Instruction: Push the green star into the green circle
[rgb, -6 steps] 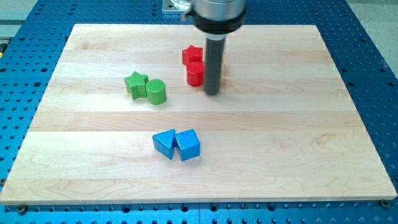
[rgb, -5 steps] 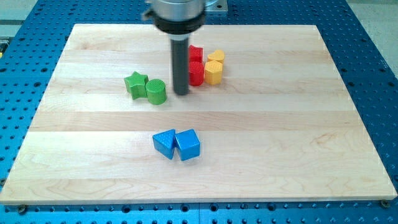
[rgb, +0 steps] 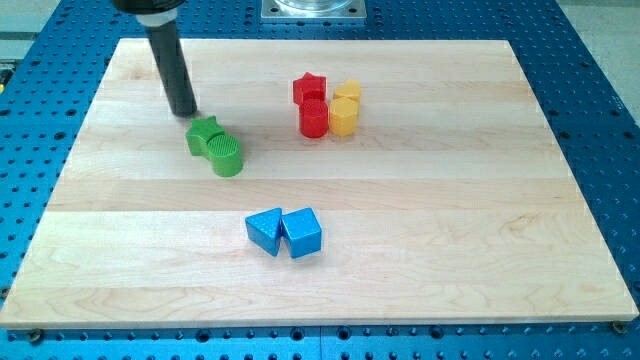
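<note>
The green star lies left of the board's middle, touching the green circle, which sits just to its lower right. My tip is on the board just above and to the left of the green star, close to it; I cannot tell if it touches. The dark rod rises from the tip toward the view's top left.
A red star, a red cylinder and two yellow blocks cluster at the top middle. Two blue blocks sit together below the centre. The wooden board lies on a blue perforated table.
My tip has swept from right of the green pair to the star's upper left. The green star and circle have shifted left and slightly down, and the pair has turned.
</note>
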